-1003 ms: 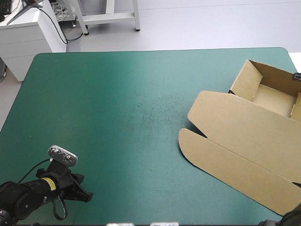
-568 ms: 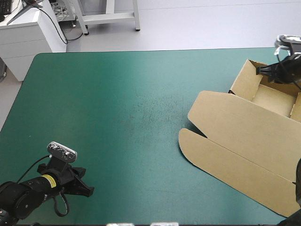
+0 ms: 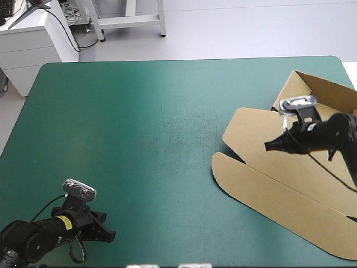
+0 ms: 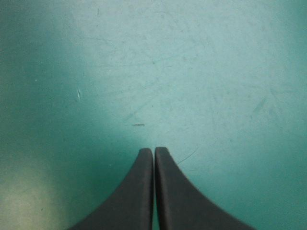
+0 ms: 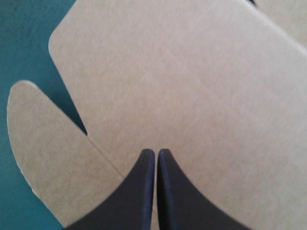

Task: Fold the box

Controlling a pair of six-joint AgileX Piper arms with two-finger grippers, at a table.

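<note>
The bench (image 3: 139,111) wears a teal-green cover (image 4: 201,72), faintly scuffed at mid-frame. The box (image 3: 290,178) lies at the right, its tray (image 3: 329,92) upper right and its lid (image 3: 245,131) flat toward the lower right. The right hand (image 3: 268,147), fingers pressed together on nothing, hovers over the lid; just before, it was at the tray's far wall. The left hand (image 3: 110,234), likewise closed and empty, sits lower left, slightly nearer the bottom edge than before.

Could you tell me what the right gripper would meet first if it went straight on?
The right gripper would probably touch the box's flat lid first; its height is unclear.
</note>
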